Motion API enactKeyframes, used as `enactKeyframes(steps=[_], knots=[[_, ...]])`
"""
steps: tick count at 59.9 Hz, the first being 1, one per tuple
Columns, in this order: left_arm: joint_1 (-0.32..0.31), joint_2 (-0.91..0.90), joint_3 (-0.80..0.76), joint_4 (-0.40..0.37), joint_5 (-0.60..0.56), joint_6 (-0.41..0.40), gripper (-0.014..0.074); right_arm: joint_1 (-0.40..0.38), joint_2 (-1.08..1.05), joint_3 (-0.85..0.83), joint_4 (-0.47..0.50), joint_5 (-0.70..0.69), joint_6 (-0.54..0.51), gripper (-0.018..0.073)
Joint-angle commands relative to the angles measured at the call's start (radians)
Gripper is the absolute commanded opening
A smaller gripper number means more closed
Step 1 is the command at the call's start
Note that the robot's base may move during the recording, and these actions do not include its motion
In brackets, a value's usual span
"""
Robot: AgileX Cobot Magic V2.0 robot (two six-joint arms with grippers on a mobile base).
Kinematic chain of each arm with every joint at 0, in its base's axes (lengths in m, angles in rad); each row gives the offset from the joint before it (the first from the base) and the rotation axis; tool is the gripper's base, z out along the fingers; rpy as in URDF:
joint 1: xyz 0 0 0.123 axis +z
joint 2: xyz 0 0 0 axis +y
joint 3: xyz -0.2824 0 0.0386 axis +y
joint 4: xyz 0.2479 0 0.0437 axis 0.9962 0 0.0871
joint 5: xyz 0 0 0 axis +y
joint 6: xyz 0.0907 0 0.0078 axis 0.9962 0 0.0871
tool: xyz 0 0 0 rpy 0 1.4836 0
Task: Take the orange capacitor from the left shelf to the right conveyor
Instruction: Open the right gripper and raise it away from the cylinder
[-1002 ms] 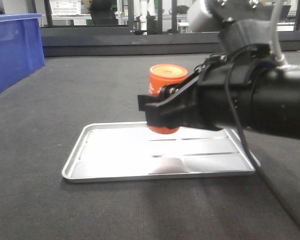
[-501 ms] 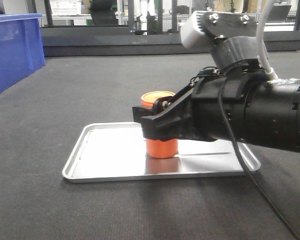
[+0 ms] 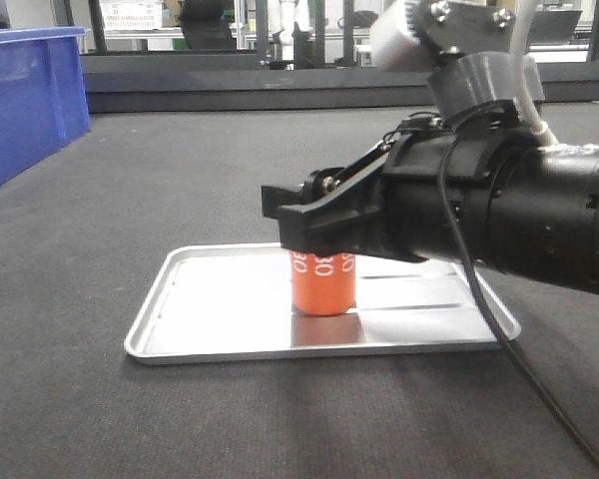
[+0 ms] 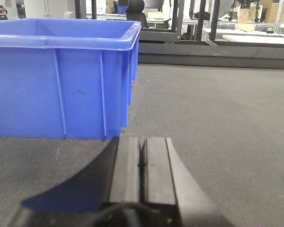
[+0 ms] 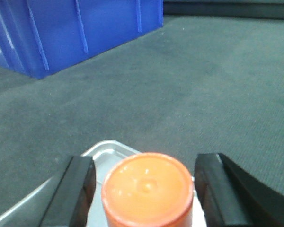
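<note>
The orange capacitor [image 3: 322,284] stands upright on a small silver tray [image 3: 210,319] that lies on the dark belt of the right conveyor [image 3: 180,180]. My right gripper [image 3: 309,225] is open around its upper part, coming in from the right. In the right wrist view the capacitor's flat top [image 5: 147,187] sits between the black fingers [image 5: 78,191], with a gap on each side. The left gripper [image 4: 142,161] is shut on nothing, low over the belt. The left shelf is out of view.
A blue plastic bin [image 3: 30,90] stands on the belt at the far left, close in front of the left gripper [image 4: 61,75]. A dark rail [image 3: 240,90] runs across the back of the belt. The right arm's black body [image 3: 519,210] fills the right side.
The right gripper came down with the capacitor, which was held above the tray and now rests on it. The fingers have since parted from its sides.
</note>
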Motion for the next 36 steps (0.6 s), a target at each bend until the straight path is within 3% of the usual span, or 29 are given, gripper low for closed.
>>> enactKeyframes(steps=[1, 20, 36], knots=[[-0.002, -0.007, 0.022, -0.002, -0.091, -0.006, -0.0126, -0.001, -0.043, -0.023, -0.013, -0.109, -0.001, 0.0542], [-0.002, -0.007, 0.022, -0.002, -0.091, -0.006, -0.0126, -0.005, -0.251, -0.023, -0.020, -0.054, -0.002, 0.0542], [-0.002, -0.007, 0.022, -0.002, -0.091, -0.006, -0.0126, -0.005, -0.528, -0.023, -0.033, 0.246, -0.002, 0.0509]])
